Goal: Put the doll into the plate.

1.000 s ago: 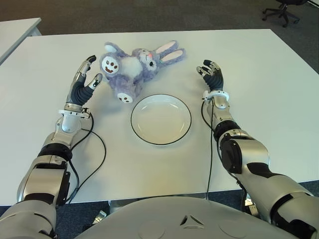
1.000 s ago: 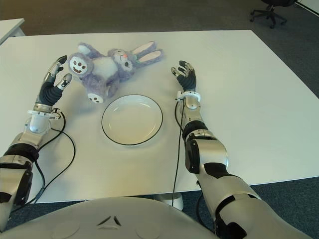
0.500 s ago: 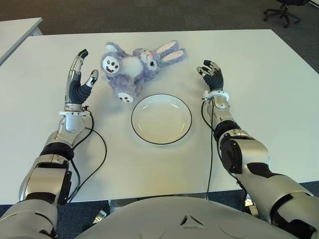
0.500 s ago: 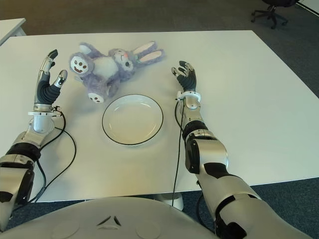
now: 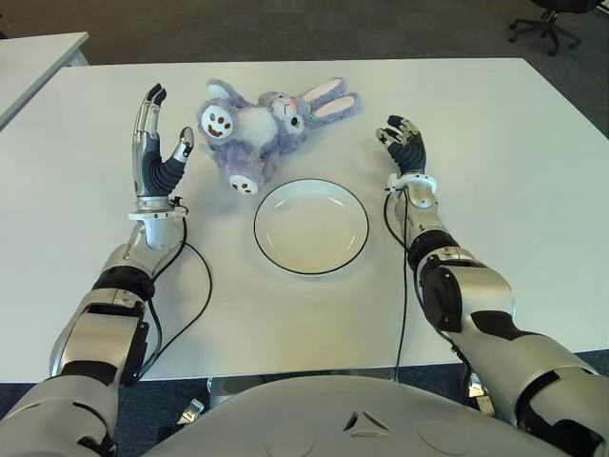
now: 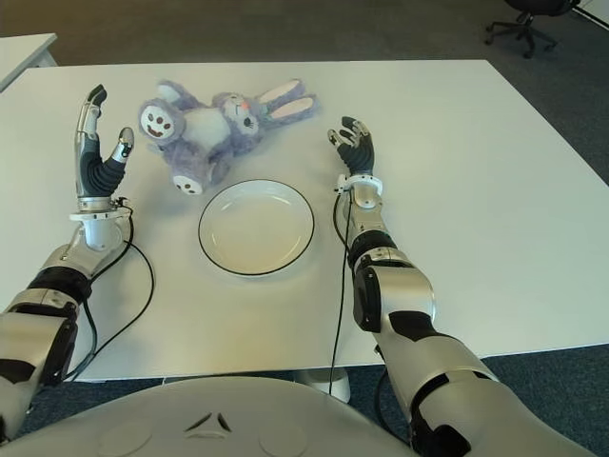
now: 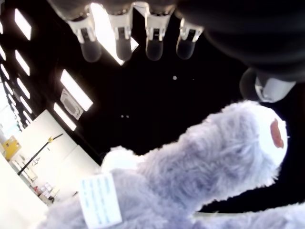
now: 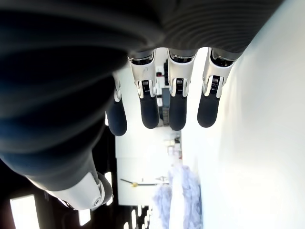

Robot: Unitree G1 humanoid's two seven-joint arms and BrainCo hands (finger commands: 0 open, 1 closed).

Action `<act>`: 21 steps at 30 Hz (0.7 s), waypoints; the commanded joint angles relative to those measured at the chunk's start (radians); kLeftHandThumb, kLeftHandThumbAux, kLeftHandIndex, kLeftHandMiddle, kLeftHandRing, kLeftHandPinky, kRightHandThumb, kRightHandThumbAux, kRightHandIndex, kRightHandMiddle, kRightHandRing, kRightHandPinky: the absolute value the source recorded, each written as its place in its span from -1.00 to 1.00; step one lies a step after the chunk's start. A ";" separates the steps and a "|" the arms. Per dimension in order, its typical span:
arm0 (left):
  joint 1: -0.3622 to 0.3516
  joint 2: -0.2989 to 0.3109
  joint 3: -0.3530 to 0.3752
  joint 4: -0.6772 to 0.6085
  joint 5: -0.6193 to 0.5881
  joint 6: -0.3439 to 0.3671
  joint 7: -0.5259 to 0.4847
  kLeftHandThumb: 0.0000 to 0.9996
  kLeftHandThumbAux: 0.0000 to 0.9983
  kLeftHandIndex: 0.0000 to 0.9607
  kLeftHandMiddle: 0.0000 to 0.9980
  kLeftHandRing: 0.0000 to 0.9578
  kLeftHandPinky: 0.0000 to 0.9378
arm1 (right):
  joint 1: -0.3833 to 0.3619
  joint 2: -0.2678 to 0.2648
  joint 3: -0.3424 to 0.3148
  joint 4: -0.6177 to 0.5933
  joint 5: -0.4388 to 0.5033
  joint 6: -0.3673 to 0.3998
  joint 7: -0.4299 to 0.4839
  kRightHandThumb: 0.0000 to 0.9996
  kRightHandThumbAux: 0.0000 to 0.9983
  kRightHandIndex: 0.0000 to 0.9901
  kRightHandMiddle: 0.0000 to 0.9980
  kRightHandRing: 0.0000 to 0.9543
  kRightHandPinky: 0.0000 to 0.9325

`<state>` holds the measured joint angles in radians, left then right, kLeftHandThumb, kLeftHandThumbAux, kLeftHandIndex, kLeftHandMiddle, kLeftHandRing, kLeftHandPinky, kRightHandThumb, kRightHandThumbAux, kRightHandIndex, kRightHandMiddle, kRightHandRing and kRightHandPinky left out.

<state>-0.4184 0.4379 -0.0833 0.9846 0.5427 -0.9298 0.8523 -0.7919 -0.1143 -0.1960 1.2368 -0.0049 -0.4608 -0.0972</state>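
A purple plush rabbit doll lies on the white table, just behind and left of a white plate with a dark rim. My left hand stands upright with fingers spread, just left of the doll and not touching it. In the left wrist view the doll's fluffy leg and foot show close below the fingertips. My right hand shows to the right of the plate, fingers relaxed and holding nothing. The plate holds nothing.
Black cables run along both forearms over the table. A second white table shows at the far left. An office chair stands on the dark floor at the far right.
My left hand has risen from a forward-tilted pose to upright, moving slightly toward the doll. The doll, the plate and my right hand have not moved.
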 commanded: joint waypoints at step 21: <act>0.172 -0.177 -0.216 0.123 0.134 0.043 0.129 -0.16 -0.66 -1.00 -1.00 -1.00 -0.85 | 0.085 0.039 0.002 0.066 0.000 0.055 -0.005 -0.10 0.50 -0.56 -0.64 -0.65 -0.54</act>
<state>-0.4496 0.4077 -0.1872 0.9862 0.6092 -0.9382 0.9871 -0.7911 -0.1033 -0.1966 1.2479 -0.0037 -0.4606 -0.1004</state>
